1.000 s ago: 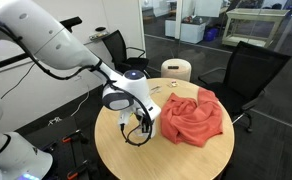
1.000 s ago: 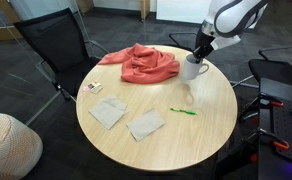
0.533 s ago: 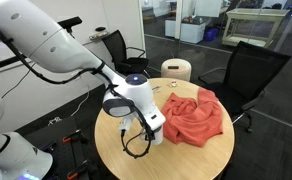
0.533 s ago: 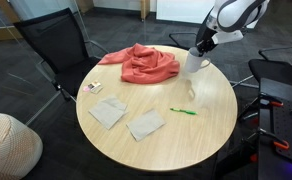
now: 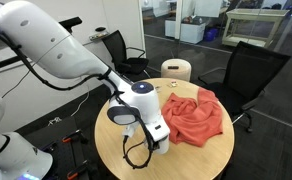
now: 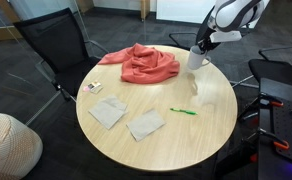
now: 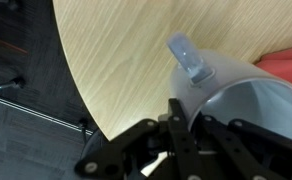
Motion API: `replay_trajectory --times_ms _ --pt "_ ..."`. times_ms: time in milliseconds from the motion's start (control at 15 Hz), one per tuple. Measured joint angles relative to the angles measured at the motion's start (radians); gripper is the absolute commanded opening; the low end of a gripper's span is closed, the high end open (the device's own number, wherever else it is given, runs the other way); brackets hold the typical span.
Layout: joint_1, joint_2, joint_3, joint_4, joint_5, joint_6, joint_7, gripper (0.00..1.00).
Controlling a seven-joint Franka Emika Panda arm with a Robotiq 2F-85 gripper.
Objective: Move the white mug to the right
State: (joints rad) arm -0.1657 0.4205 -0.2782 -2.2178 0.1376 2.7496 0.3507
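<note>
In the wrist view the claw (image 7: 176,125) is seen clamped on the wall of the white mug (image 7: 241,95). The mug body lies at 2 o'clock from the claw and the handle (image 7: 189,58) points to 12 o'clock. The mug is held upright, mouth toward the camera, near the edge of the round wooden surface (image 7: 116,50); in an exterior view it is found at 3 o'clock of the red cloth (image 6: 141,62), just beside it. With the mug in the grip, the coming move is judged to be a sideways carry, not an approach.
</note>
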Motion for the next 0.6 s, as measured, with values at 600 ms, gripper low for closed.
replay_trajectory --times_ms 600 --pt "-0.021 0.105 -0.008 0.081 0.015 -0.004 0.05 0.03"
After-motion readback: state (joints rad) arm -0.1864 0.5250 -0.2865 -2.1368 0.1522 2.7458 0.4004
